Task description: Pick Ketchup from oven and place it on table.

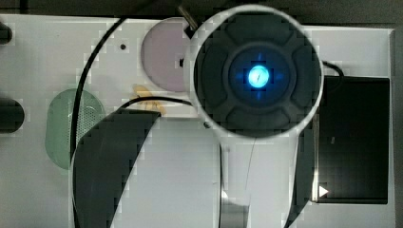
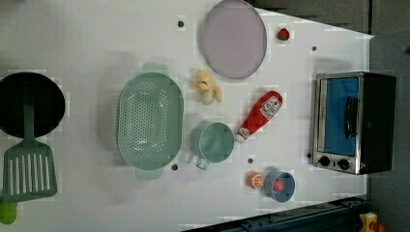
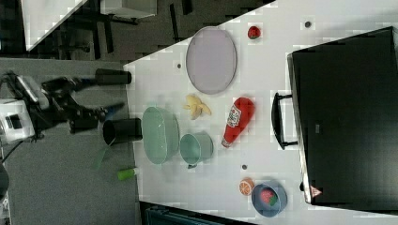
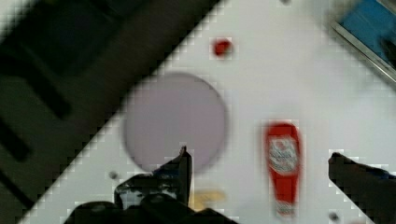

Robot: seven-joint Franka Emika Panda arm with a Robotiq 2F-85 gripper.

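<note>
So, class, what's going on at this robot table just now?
The ketchup bottle lies on its side on the white table, between the lilac plate and the toaster oven, whose door looks shut. The robot's pincer hangs open above the bottle, holding nothing.

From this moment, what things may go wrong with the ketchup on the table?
1. The ketchup lies on its side on the table, so it may roll if bumped.
2. The green cup sits close to its cap end; a low pass of the open claw may knock either one.
3. The oven door looks closed beside it, and a careless retreat may hit the handle.
</note>
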